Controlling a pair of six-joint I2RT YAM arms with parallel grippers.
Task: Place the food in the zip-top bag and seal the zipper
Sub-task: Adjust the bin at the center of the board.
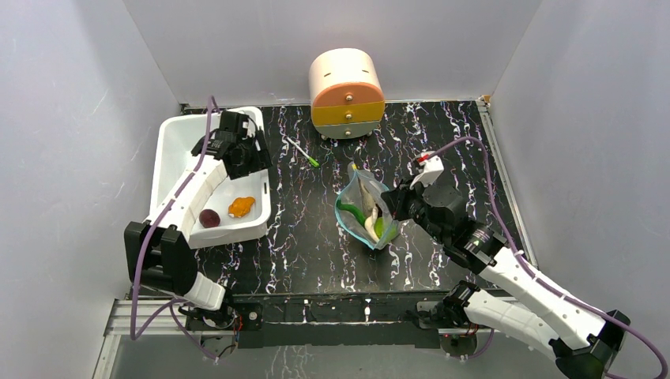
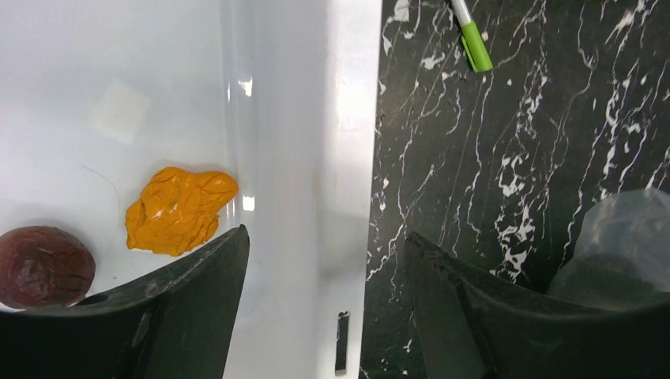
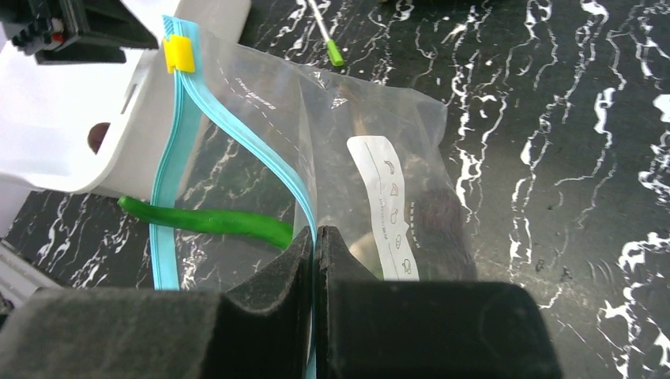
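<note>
The zip-top bag (image 1: pixel 366 207) stands mid-table with its mouth open. In it are the grey fish (image 1: pixel 366 199), the green pepper (image 1: pixel 351 212) and the lime-green fruit (image 1: pixel 380 228). My right gripper (image 1: pixel 395 207) is shut on the bag's mouth edge, on the teal zipper (image 3: pixel 237 136). In the right wrist view the gripper (image 3: pixel 314 234) pinches that strip. The pepper (image 3: pixel 205 219) crosses the other strip, and the yellow tab (image 3: pixel 178 53) is at the far end. My left gripper (image 1: pixel 246 155) is open above the tub's right wall (image 2: pixel 325 237). The orange lump (image 2: pixel 180 209) and purple ball (image 2: pixel 43 266) lie in the tub.
The white tub (image 1: pixel 170 142) stands at the left, its rim (image 2: pixel 351 118) under my left gripper. A white pen with a green tip (image 1: pixel 303 152) lies behind the bag. A round cream, orange and yellow drawer unit (image 1: pixel 346 93) stands at the back wall.
</note>
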